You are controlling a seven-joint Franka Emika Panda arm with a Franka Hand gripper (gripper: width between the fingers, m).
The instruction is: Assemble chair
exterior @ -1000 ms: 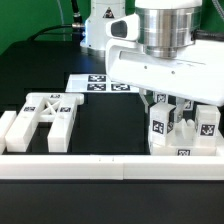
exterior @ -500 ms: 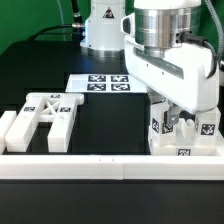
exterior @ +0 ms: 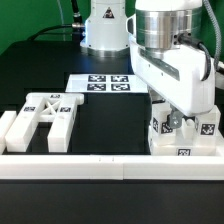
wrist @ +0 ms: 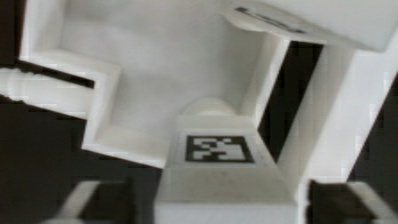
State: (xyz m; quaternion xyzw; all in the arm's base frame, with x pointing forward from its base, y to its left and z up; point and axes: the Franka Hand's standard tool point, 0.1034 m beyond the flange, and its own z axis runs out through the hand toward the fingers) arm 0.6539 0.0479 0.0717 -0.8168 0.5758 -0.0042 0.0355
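At the exterior view's right, several white tagged chair parts (exterior: 188,134) stand upright, joined as a cluster, against the border rail. My gripper (exterior: 172,118) hangs directly over this cluster, with its fingers reaching down among the parts. In the wrist view, a white post with a square tag (wrist: 217,148) lies between my gripper (wrist: 210,206) fingers. A dark gap shows on each side of the post, so the jaws are open and not touching it. The X-braced frame (exterior: 45,112) lies flat at the exterior view's left, far from the gripper.
A long low white border rail (exterior: 90,166) runs along the front of the black table. The marker board (exterior: 100,82) lies at the back centre. The arm's base (exterior: 105,25) stands behind it. The arm's bulky wrist hides the top of the right cluster.
The hand turned over the cluster during the first half second. Since then it has hardly moved. The fingers now stand apart from the tagged post.
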